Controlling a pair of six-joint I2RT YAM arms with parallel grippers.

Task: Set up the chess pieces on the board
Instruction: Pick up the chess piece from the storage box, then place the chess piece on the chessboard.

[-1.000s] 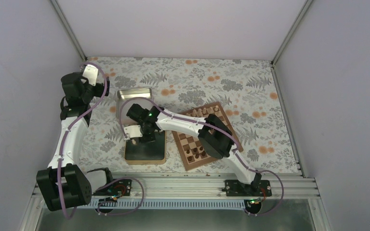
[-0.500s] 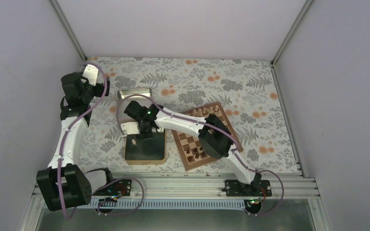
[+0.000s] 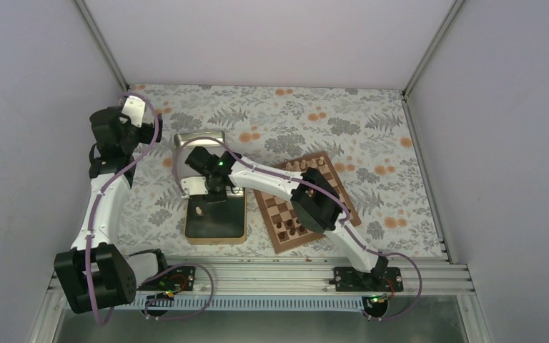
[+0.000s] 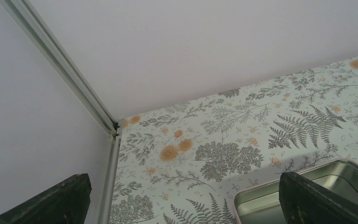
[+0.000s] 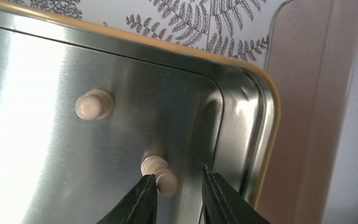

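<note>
**Beige chessman between the fingers, not yet gripped**

Far to the left of the chessboard (image 3: 334,184), the left tool (image 4: 182,179) hangs raised over the table (image 3: 372,128). Its fingers are spread wide with nothing between them. Closer to the chessboard lies a silver tin (image 3: 200,140), and just left of the chessboard sits an open tin (image 5: 242,70).

The right tool (image 5: 179,198) reaches down into a corner of this open tin, about a quarter open. A pale chessman (image 5: 161,176) lies between its fingers, touching the left one with a gap to the right one, so nothing is gripped yet. The other chessman (image 5: 94,104) lies loose on the tin floor, on the side away from the chessboard.

On the chessboard itself, pale pieces (image 3: 297,166) line the far edge and dark pieces (image 3: 291,227) stand along the near edge. The right arm (image 3: 314,204) hides the squares between.

The setup looks well along. At least the two chessmen in the tin remain to be placed, and the hidden squares cannot be judged.
</note>
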